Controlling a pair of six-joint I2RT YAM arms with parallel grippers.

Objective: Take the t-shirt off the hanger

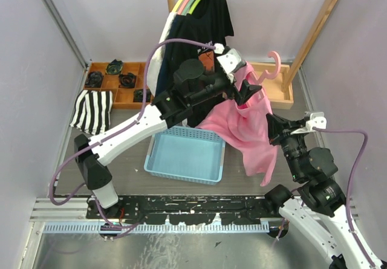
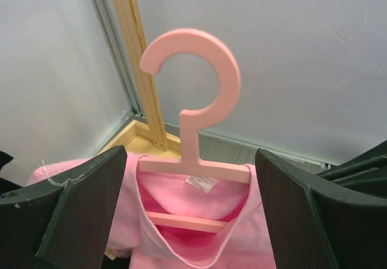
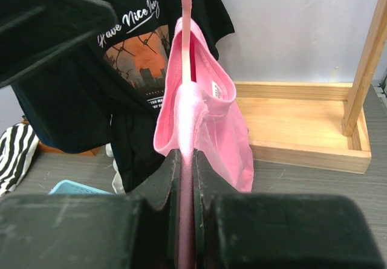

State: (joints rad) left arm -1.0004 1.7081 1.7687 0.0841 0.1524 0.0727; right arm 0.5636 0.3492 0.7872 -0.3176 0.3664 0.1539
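Note:
The pink t-shirt (image 1: 248, 130) hangs on a pink hanger (image 1: 275, 63) held up in the air over the table's right half, its hem drooping toward the blue basket. In the left wrist view the hanger (image 2: 208, 69) stands upright with its hook on top, and the t-shirt (image 2: 199, 193) collar wraps its crossbars. My left gripper (image 1: 247, 92) (image 2: 190, 160) is open, one finger on each side of the collar, gripping nothing. My right gripper (image 1: 270, 124) (image 3: 186, 160) is shut on one side end of the hanger through the t-shirt's shoulder.
A blue basket (image 1: 184, 157) sits mid-table under the shirt. Black t-shirts (image 1: 199, 33) hang on the wooden rack behind, with its slanted post (image 1: 314, 33) and base tray (image 3: 302, 124) to the right. A striped cloth (image 1: 92, 110) and a wooden tray of dark items (image 1: 115, 78) lie left.

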